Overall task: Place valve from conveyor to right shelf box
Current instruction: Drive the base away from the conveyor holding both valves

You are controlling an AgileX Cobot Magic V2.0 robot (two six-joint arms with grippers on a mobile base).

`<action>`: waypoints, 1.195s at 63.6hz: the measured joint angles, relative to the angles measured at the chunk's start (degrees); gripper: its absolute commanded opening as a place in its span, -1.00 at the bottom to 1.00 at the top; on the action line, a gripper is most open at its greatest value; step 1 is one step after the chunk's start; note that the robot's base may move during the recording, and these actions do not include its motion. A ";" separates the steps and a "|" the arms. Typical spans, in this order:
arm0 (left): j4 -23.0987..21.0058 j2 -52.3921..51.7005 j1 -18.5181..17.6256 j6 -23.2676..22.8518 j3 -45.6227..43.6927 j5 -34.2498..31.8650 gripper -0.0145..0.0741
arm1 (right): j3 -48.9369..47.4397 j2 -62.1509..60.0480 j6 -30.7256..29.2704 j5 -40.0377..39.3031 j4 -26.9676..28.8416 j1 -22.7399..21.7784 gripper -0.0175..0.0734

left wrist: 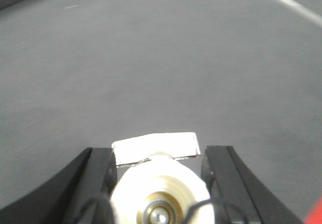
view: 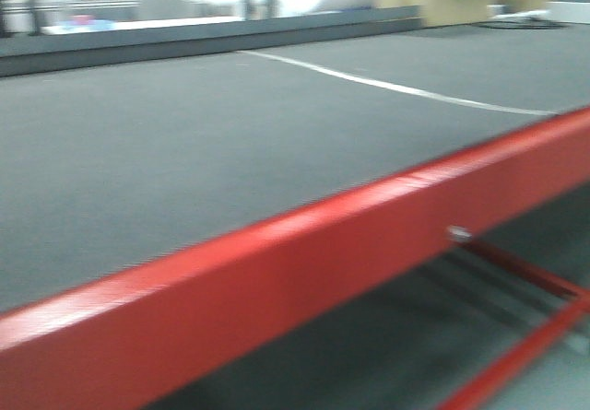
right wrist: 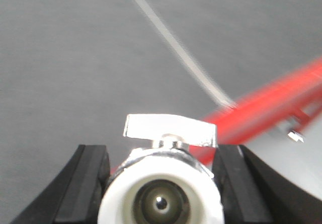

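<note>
White valve [right wrist: 162, 196] gripped in right claw [right wrist: 160, 181], another valve [left wrist: 160, 196] in left claw [left wrist: 157, 183].

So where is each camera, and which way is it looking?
Front view: sits low before the red rail, looking across the grey top; no robot part shows.
Left wrist view: sits behind the left gripper, looking past its black fingers and the valve it clamps onto the grey top.
Right wrist view: likewise behind the right gripper, clamping a second valve.
All three share the white line.
</note>
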 measured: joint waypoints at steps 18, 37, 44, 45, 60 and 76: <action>0.00 0.00 0.00 0.00 0.00 0.00 -0.92 | 0.00 0.00 0.00 0.00 0.00 0.00 -0.96; -0.10 0.00 0.00 0.00 0.00 -0.10 -0.92 | 0.00 0.00 0.00 0.00 0.00 0.00 -0.96; -0.10 0.00 0.00 0.00 0.00 -0.10 -0.92 | 0.00 0.00 0.00 0.00 0.00 0.00 -0.96; -0.10 0.00 0.00 0.00 0.00 -0.10 -0.92 | 0.00 0.00 0.00 0.00 0.00 0.00 -0.96; -0.10 0.00 0.00 0.00 0.00 -0.10 -0.92 | 0.00 0.00 0.00 0.00 0.00 0.00 -0.96; -0.10 0.00 -0.03 0.00 0.00 -0.10 -0.92 | 0.00 0.00 0.00 0.00 0.00 0.00 -0.96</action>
